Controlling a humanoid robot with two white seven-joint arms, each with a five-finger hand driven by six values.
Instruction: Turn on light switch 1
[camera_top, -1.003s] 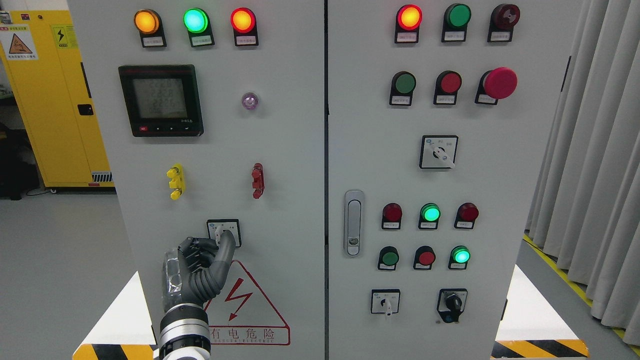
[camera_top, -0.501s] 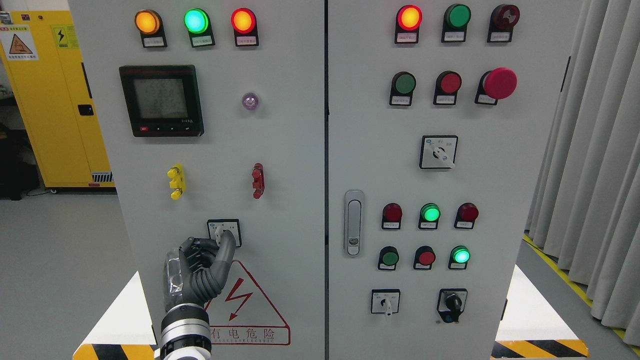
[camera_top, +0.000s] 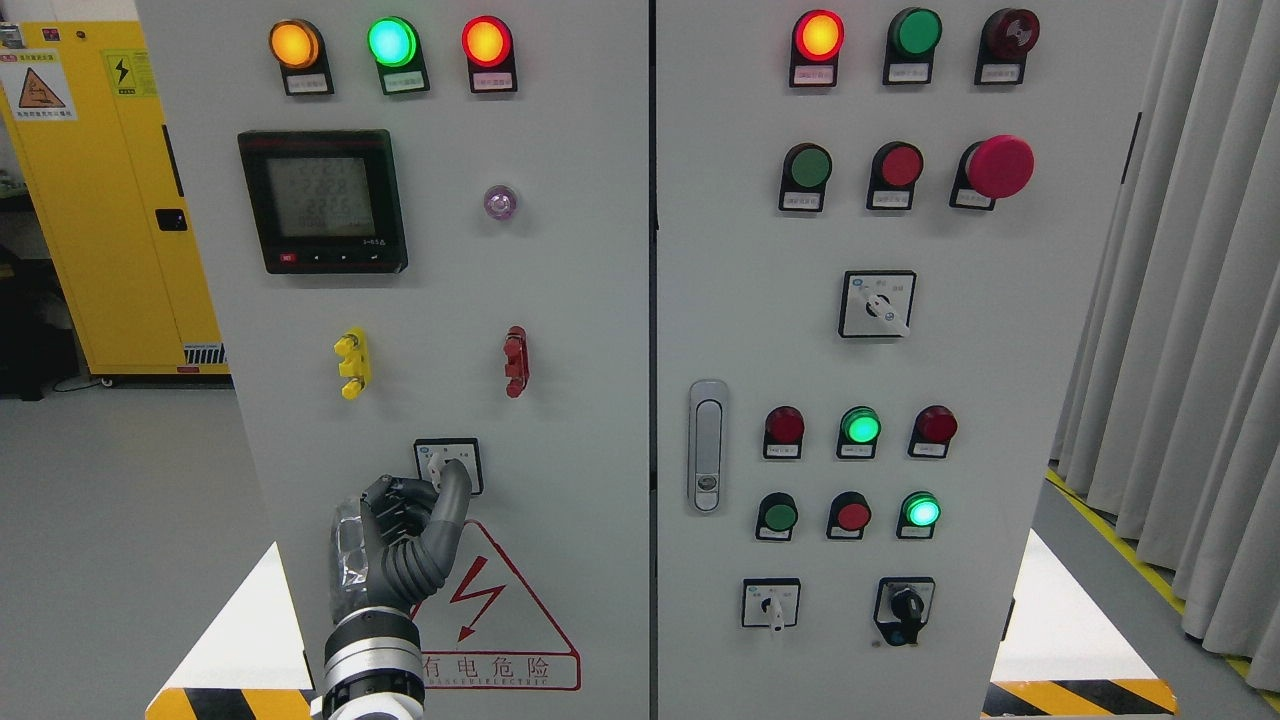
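Print on the digital meter (camera_top: 322, 200) and on the small labels under the lamps is too fine to read. Low on the cabinet's left door (camera_top: 560, 300), the left hand (camera_top: 405, 545) rises from the bottom edge, its fingers (camera_top: 452, 492) curled around the knob of the white rotary switch (camera_top: 448, 464), covering the switch's lower half; the knob's position cannot be made out. Right arm is out of view.

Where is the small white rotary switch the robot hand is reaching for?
Head view: white rotary switch sits low on the left cabinet door, above the red warning triangle, at the left robot hand fingertips.
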